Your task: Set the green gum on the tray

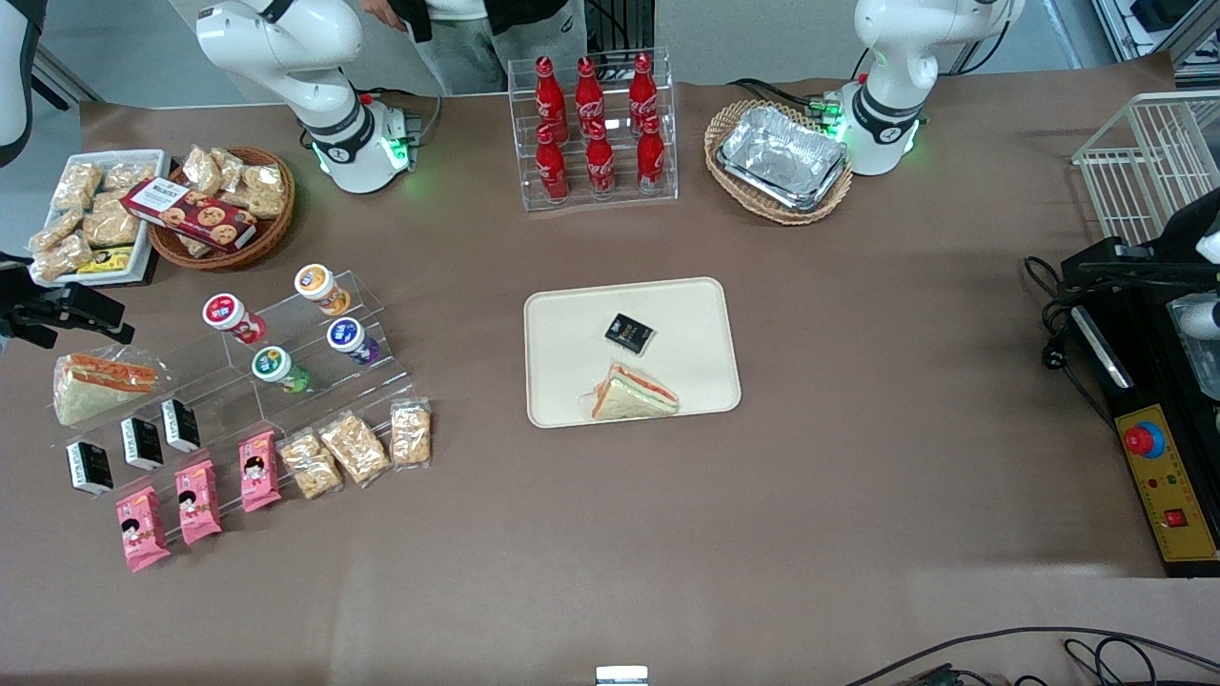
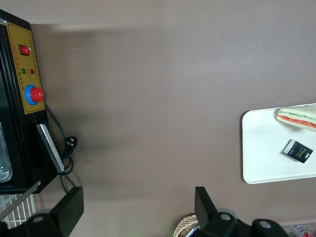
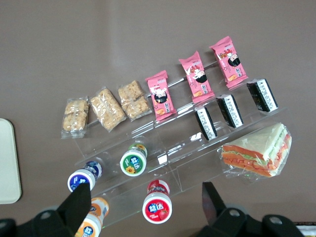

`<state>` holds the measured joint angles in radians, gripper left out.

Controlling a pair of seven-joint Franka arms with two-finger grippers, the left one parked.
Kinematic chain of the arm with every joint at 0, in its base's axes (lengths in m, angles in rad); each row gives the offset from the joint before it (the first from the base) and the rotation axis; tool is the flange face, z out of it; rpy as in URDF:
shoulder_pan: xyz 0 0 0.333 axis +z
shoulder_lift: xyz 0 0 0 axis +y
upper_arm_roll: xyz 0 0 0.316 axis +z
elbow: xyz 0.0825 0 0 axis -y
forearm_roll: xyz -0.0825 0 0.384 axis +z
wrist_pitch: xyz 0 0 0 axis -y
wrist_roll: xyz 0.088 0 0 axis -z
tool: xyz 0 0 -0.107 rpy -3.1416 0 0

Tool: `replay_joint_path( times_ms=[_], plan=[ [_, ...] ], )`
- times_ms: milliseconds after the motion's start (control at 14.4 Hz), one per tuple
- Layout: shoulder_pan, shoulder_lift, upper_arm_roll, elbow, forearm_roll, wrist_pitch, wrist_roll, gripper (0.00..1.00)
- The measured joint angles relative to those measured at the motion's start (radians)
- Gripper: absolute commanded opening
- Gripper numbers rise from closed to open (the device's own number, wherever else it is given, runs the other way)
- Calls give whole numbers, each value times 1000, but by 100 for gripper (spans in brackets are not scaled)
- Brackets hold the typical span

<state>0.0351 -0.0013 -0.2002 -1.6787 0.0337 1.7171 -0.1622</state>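
Pincer (image 3: 145, 205) spread wide, empty, hovering above clear stepped rack. Green-bodied, white-lidded gum canister (image 3: 134, 162) lies just below, angled for easy grab. Cream rectangular tray (image 1: 667, 305) waits well apart.

The red bottles (image 1: 593, 124) in the clear rack carry white Coca-Cola script. Lettering on the cookie box (image 1: 188, 212) and black packet (image 1: 629, 332) cannot be read.

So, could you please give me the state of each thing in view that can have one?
green gum: lid on, lying on the clear stepped stand, not yet on tray.
tray: holds a sandwich and a black packet.
gripper: open, above the stand.
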Motion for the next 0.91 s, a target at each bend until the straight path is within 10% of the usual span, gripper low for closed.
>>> replay_joint_path(
  times_ms=[905],
  plan=[
    [6,1,3,-13,-1,33,-1,100]
  ],
)
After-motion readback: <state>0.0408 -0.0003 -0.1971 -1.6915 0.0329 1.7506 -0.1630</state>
